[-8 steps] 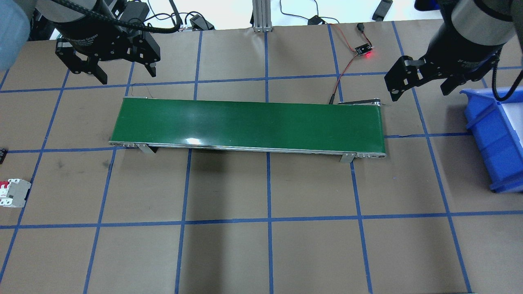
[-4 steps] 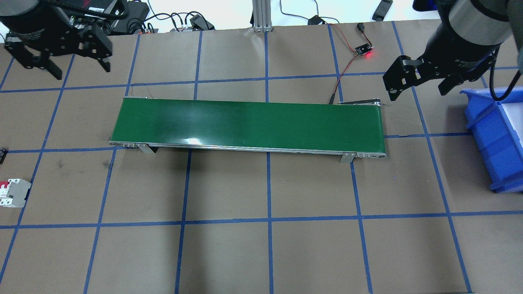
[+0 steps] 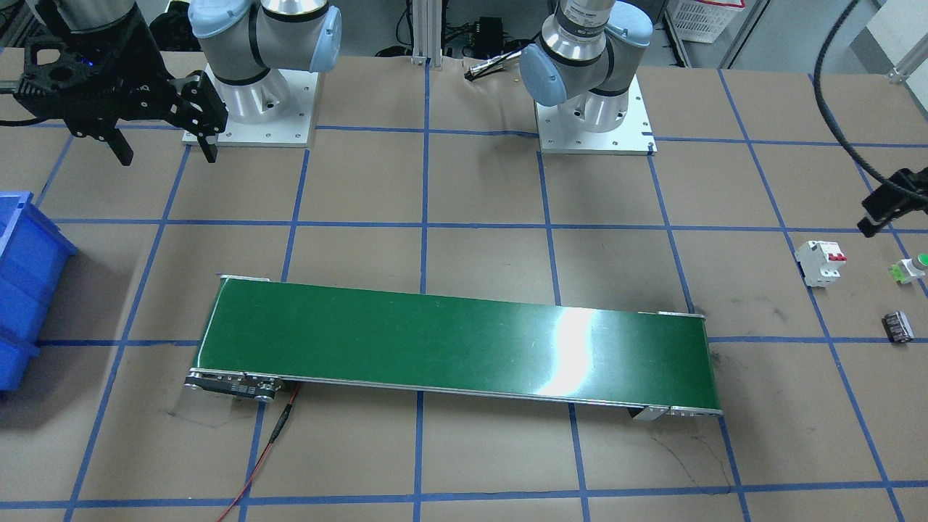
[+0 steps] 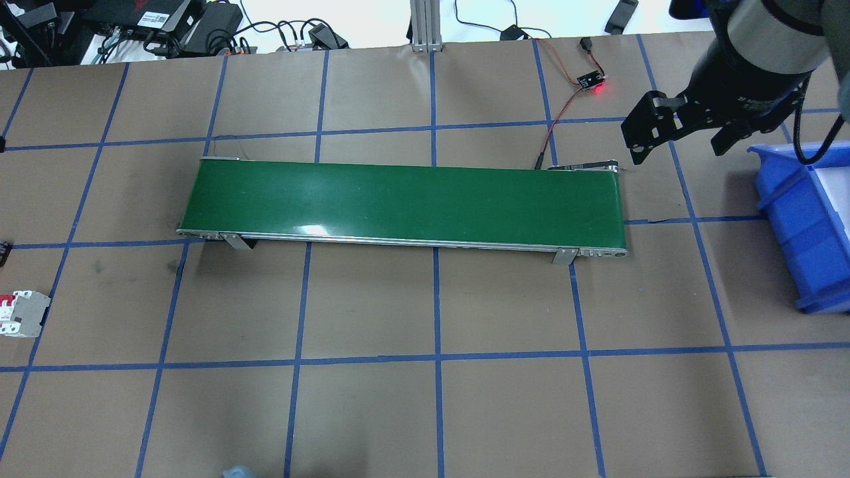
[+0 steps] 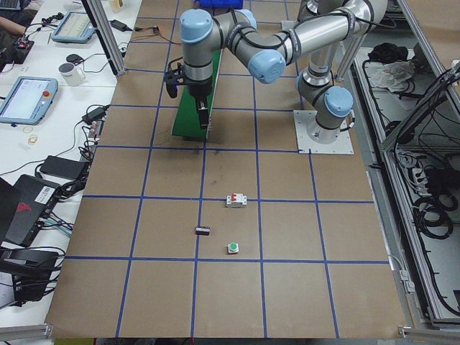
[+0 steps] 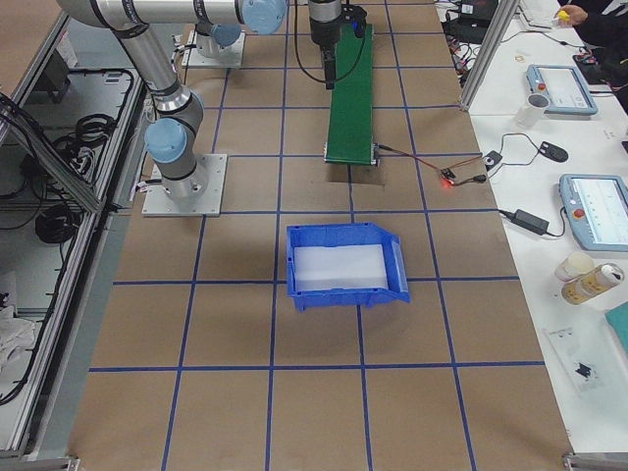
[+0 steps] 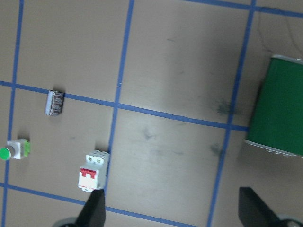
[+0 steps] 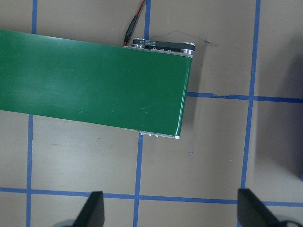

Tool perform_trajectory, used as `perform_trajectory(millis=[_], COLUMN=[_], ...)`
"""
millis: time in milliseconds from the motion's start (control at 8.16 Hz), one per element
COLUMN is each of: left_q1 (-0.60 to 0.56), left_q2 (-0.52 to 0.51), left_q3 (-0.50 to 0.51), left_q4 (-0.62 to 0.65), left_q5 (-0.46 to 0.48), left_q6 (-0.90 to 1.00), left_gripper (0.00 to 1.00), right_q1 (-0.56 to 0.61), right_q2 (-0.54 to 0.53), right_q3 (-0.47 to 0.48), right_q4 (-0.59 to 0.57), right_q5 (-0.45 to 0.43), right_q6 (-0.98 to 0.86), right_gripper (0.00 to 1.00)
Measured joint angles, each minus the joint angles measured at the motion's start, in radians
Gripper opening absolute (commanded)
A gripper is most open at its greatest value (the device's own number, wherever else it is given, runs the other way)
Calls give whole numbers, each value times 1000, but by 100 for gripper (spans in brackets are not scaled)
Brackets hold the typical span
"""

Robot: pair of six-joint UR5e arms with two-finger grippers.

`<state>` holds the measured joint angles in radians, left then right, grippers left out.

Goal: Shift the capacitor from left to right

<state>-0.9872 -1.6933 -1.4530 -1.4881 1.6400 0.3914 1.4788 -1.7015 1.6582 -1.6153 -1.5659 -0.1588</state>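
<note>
The capacitor point(image 3: 897, 326) is a small black cylinder with grey stripes, lying on its side on the brown table, past the conveyor's end on my left side. It also shows in the left wrist view point(image 7: 54, 102) and the exterior left view point(image 5: 203, 231). My left gripper point(image 7: 173, 215) is open and empty, high above the table between the conveyor's end and the capacitor. One of its fingers point(image 3: 886, 204) shows at the front view's right edge. My right gripper point(image 4: 684, 143) is open and empty, beyond the conveyor's right end point(image 8: 182, 94), near the blue bin.
A green conveyor belt point(image 4: 405, 202) runs across the table's middle. A white breaker with red switches point(image 3: 821, 262) and a green-capped push button point(image 3: 910, 268) lie near the capacitor. A blue bin point(image 4: 797, 219) stands at the right. A red-lit sensor board point(image 4: 593, 81) lies behind the belt.
My left gripper has moved left and out of the overhead view. My right gripper has hardly moved. Both stay open.
</note>
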Motion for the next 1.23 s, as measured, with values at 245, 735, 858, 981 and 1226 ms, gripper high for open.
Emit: perform_trajectory(millis=[245, 735, 858, 981, 1226], left_q1=[149, 302, 305, 305, 306], left_q2=[-124, -383, -430, -470, -524], left_q3=[-1, -1, -2, -4, -4], left_q4=[118, 364, 421, 451, 496], left_q5=[0, -6, -17, -36, -53], left_q6=[229, 469, 513, 539, 608], left_gripper=[100, 100, 100, 100, 94], right_q1=[0, 0, 0, 0, 0], right_q2=[0, 0, 0, 0, 0], right_q3=[0, 0, 0, 0, 0], right_q4=[0, 0, 0, 0, 2], right_q5=[0, 1, 1, 1, 0], right_q6=[-1, -1, 0, 0, 0], right_gripper=[100, 100, 100, 100, 100])
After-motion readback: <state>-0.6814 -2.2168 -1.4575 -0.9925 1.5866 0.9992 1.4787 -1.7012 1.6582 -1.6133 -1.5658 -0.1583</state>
